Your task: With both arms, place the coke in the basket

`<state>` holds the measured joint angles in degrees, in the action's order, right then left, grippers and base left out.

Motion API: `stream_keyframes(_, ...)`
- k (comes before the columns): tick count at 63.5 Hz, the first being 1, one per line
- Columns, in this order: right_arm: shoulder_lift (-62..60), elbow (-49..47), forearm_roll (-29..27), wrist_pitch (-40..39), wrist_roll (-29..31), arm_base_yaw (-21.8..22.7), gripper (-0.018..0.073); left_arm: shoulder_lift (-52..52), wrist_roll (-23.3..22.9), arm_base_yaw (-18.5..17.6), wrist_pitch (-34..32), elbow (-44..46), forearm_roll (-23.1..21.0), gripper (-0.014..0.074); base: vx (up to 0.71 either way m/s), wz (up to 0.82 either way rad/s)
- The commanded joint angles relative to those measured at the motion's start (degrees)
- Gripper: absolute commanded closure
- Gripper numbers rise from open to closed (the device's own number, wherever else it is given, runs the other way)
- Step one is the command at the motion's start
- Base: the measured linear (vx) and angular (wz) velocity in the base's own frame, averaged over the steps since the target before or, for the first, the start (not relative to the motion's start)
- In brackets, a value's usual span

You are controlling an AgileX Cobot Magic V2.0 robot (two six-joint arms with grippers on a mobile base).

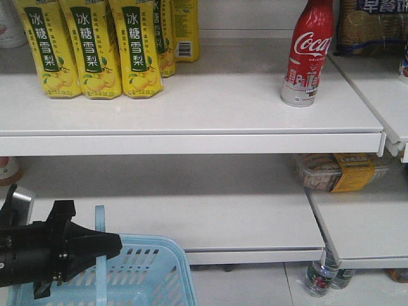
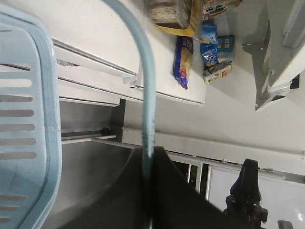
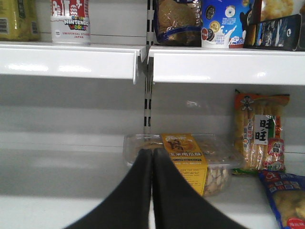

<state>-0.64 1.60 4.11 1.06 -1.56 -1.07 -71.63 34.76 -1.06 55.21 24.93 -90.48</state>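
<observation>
Coke (image 1: 307, 54) stands upright on the upper shelf (image 1: 191, 108), right end, apart from the yellow drink bottles (image 1: 83, 51) at the left end. Nothing of mine touches it. My right wrist view catches only its silver-white base band at top left, sitting on the shelf edge above.

My left gripper (image 1: 111, 245) is low at the left, clamped on the handle (image 1: 100, 255) of the basket (image 1: 150, 277). In the left wrist view the handle's pale-blue strap runs straight down into the seam between my dark fingers (image 2: 171, 191), and the basket's slotted wall fills the left edge. The basket sits below the front of the lower shelf (image 1: 210, 223), with the handle raised.

My right gripper (image 3: 152, 151) has its jaws pressed together with nothing between them. It points level at the lower shelf's back. Its tips overlap a clear snack tray (image 3: 190, 157) with a yellow label; I cannot tell if they touch. It is well below the coke.
</observation>
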Motion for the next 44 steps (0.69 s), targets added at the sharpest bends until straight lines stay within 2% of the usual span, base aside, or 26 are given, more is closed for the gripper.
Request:
stream_keyframes(1,-0.7,0.0,-0.3,-5.6,-0.1,0.3,0.0569,1.3,0.2,-0.1,3.3,1.2,-4.3,0.0603,0.0,0.0)
stream_keyframes(13,0.2,-5.9,-0.2,-1.1,-0.2,0.3,0.0569,1.3,0.2,-0.1,3.3,1.2,-4.3,0.0603,0.0,0.0)
stream_keyframes(25,7.1,-13.2,-0.2,4.4,-0.2,0.3,0.0569,1.3,0.2,-0.1,3.3,1.2,-4.3,0.0603,0.0,0.0)
stream_keyframes(44,21.7,-21.9,0.4,4.1,0.5,0.3,0.0569,1.3,0.2,-0.1,3.3,1.2,-4.3,0.0603,0.0,0.0)
